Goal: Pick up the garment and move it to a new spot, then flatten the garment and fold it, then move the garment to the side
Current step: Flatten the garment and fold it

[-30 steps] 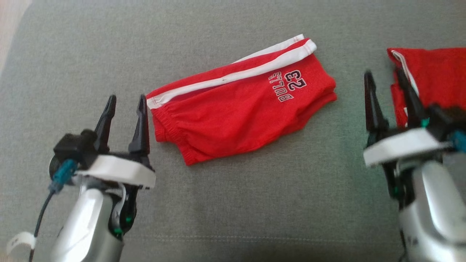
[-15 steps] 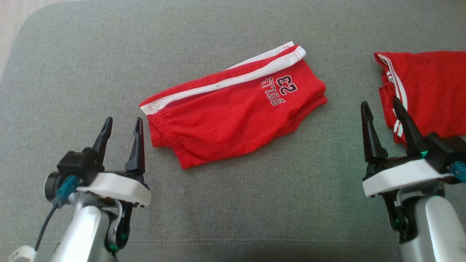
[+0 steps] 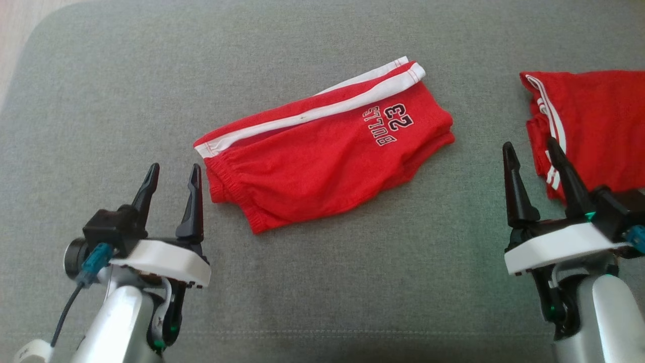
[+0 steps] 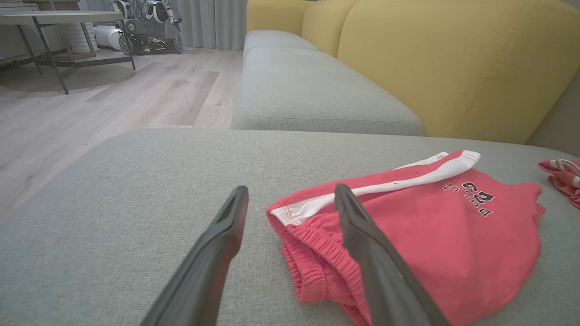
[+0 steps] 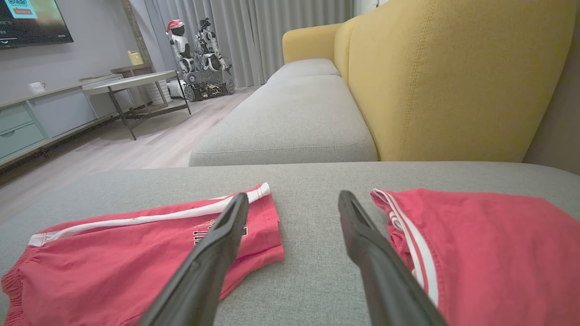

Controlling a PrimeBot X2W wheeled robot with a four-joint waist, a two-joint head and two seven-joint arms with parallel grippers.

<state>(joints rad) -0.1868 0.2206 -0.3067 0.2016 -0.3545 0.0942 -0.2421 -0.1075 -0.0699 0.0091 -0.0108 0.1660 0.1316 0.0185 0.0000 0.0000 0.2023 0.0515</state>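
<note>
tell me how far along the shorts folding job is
Done, it seems: the red shorts lie flattened and folded in half on the grey cushion. In hand: nothing; the left gripper and right gripper are open and empty, either side of the shorts. Left: moving the shorts aside, perhaps toward the second red garment at the right.

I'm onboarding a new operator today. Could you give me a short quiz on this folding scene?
1. True or false: the left end effector is shut on the red shorts.
2. Which number is printed on the shorts? A) 23 B) 32 C) 45
3. Fill in: the second red garment lies nearest the ___ end effector.
Key: 1 false, it is open and holds nothing; 2 A; 3 the right end effector.
</note>
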